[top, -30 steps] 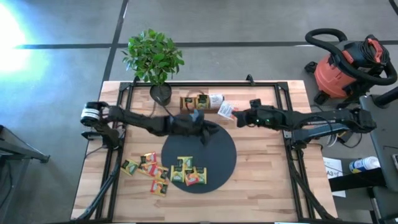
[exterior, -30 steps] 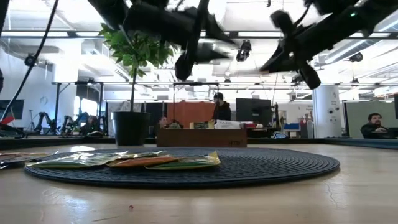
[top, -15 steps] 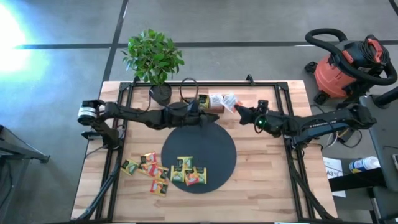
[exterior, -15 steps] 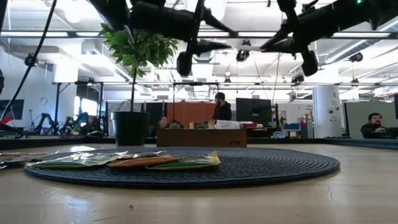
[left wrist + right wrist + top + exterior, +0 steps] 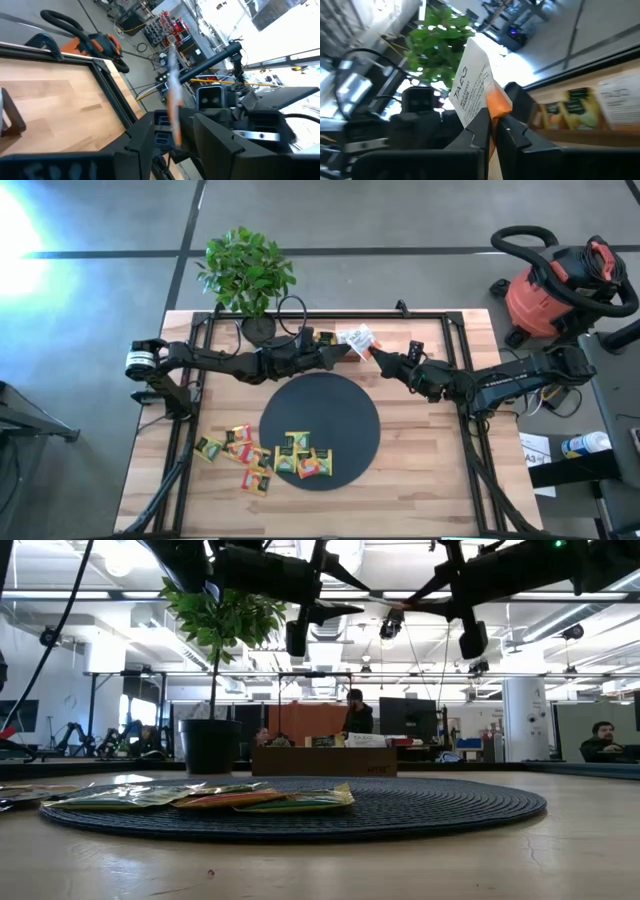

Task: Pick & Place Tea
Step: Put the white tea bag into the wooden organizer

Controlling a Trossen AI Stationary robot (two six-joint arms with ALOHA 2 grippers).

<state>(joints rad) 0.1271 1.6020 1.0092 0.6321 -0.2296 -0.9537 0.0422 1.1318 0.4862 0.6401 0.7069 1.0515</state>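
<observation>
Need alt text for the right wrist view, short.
The right gripper pinches a white-and-orange Tazo tea sachet upright between its shut dark fingers. Behind it are the left arm, a leafy plant, and more sachets in a wooden tray.

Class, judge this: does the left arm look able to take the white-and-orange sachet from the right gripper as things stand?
Probably yes: the left gripper is open and faces the sachet pinched in the right gripper, with nothing between them.

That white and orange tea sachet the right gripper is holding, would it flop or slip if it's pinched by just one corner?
The sachet stands straight out above the right gripper, so it probably stays fairly stiff. It looks thin and light. Its smooth paper could slip from so small a pinch.
</observation>
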